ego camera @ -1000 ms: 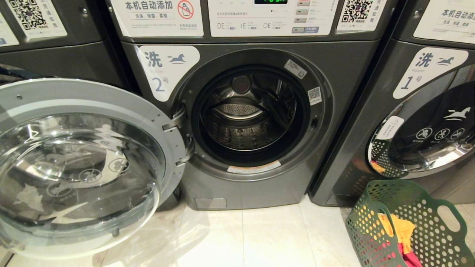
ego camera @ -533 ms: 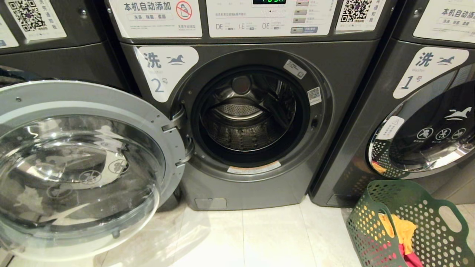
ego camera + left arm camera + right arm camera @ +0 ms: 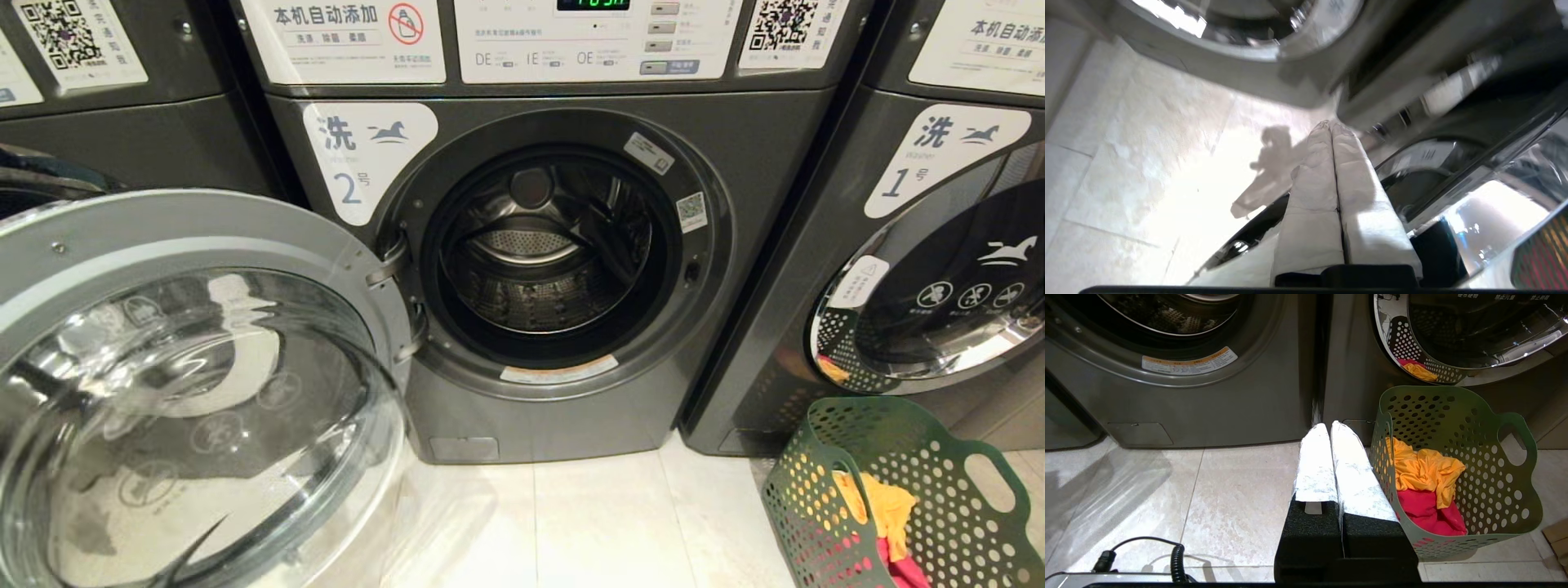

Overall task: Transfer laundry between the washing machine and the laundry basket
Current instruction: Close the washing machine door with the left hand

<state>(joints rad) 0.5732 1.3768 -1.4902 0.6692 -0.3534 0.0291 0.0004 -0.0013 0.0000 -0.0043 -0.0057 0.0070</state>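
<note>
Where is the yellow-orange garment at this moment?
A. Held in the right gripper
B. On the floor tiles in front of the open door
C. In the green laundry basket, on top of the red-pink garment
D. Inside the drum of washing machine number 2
C: the yellow-orange garment lies in the laundry basket over the red-pink garment, while the drum of the washing machine shows no cloth.

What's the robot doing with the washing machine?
The washing machine marked 2 stands with its round door swung wide open, and its drum looks empty. The laundry, a yellow piece on a red one, lies in the green basket on the floor by the next machine. The left gripper is shut near the door; the right gripper is shut, low beside the basket, holding nothing.
</note>
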